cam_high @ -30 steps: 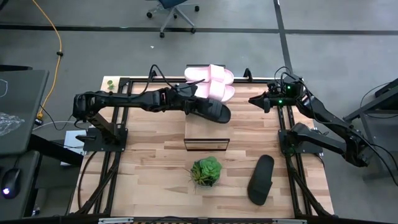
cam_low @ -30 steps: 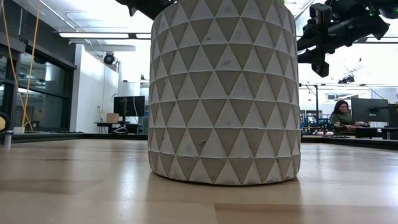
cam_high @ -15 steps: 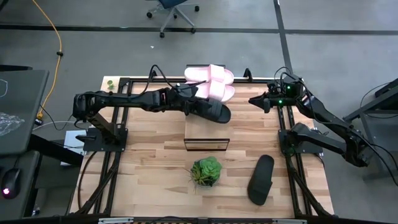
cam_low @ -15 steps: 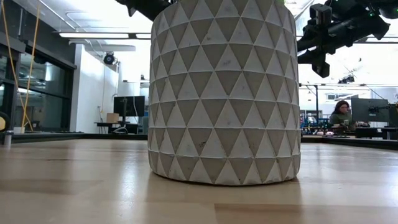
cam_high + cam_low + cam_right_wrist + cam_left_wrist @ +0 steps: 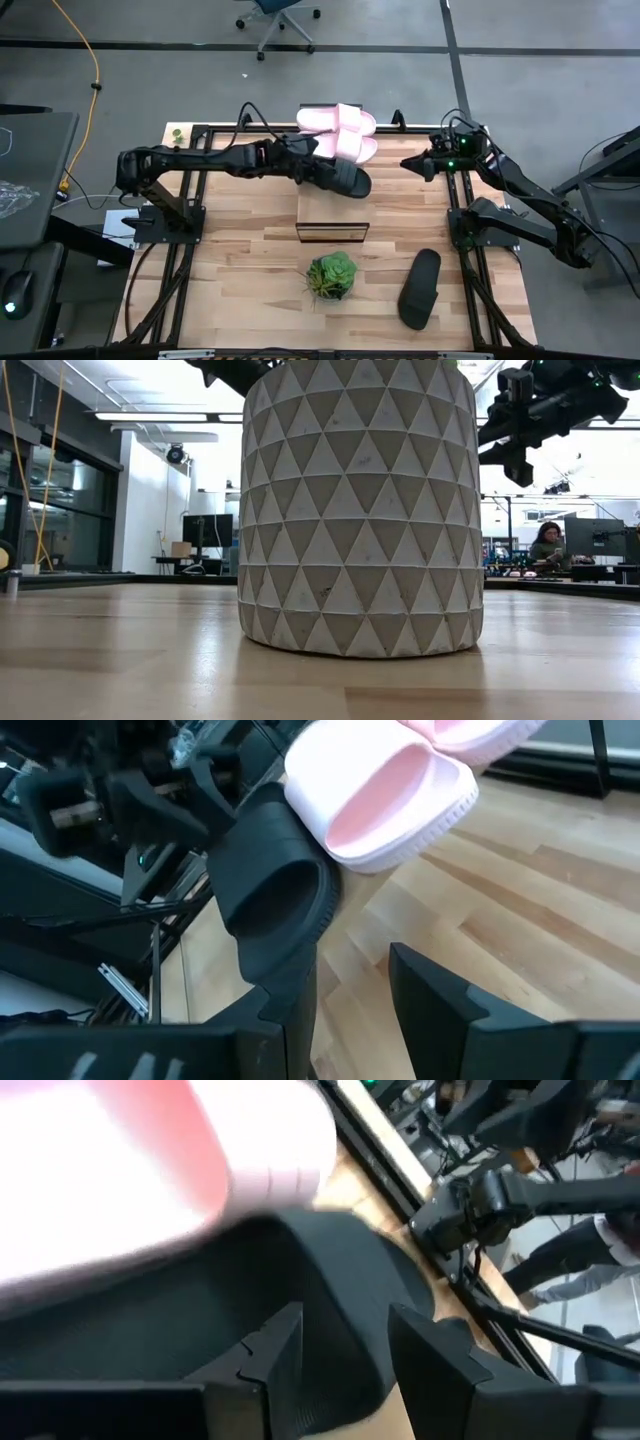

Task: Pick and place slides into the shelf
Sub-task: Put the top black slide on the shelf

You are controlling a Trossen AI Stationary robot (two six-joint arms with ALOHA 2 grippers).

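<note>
my left gripper [image 5: 318,170] is still open at the black slide [image 5: 343,178] beside the pink slides [image 5: 340,130] on the shelf [image 5: 333,212]. nothing has shifted. my right gripper [image 5: 412,162] waits, fingers parted, holding nothing.

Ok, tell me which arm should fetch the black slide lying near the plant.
Right, probably. The loose black slide lies on the table's right side, nearer the right gripper, which holds nothing. The left gripper is busy at the other black slide on the shelf.

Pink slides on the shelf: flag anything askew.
Both pale pink slides sit straight, one end overlapping the black slide at the left gripper. Another black slide lies alone on the wooden table.
</note>
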